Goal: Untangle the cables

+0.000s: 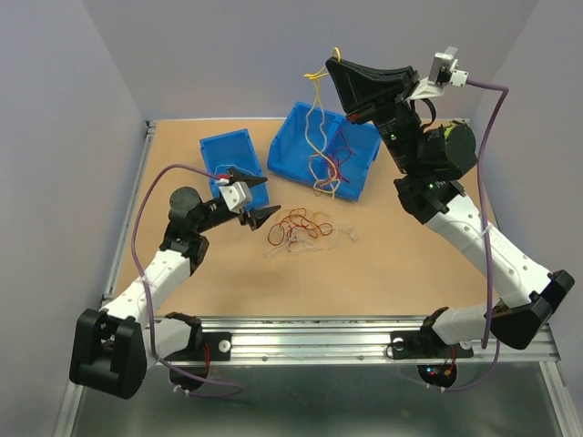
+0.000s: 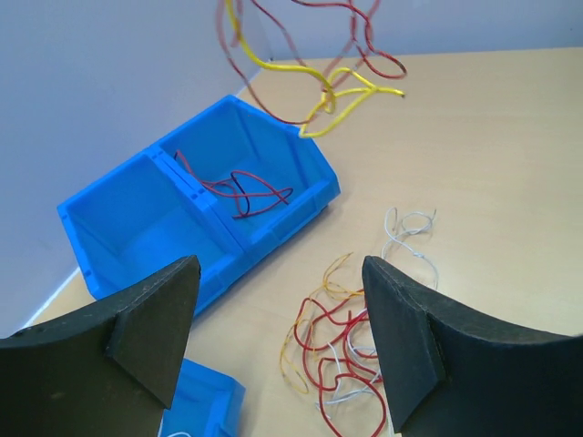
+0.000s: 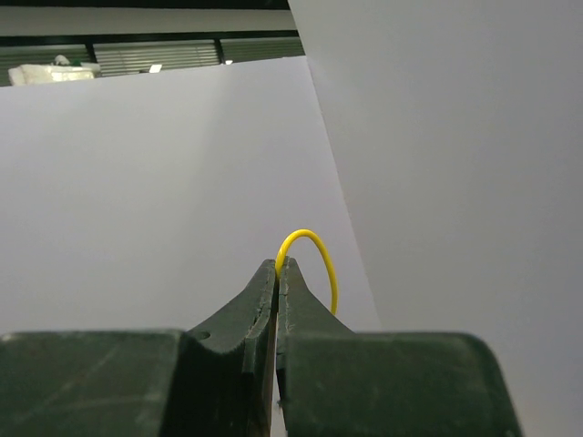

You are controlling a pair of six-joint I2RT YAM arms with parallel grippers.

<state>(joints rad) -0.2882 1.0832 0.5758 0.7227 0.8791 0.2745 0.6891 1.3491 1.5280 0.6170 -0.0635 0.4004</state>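
- Hanging from right gripper (image 3: 276, 266), pinched tight on a yellow strand: cables (image 1: 321, 127), long axis vertical, dangling over bin (image 1: 282, 153).
- Pile (image 1: 299, 228) flat on table (image 1: 392, 264), open board around it.
- Left gripper (image 1: 261, 198) spread wide, empty, beside pile.

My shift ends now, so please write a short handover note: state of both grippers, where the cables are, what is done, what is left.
Left gripper: open, empty, near the loose pile on the table.
Right gripper: shut on a yellow cable, raised high; a mixed bunch hangs from it over the large blue bin.
Done: some red cables lie in that bin.
Left: separate the hanging bunch and the pile.
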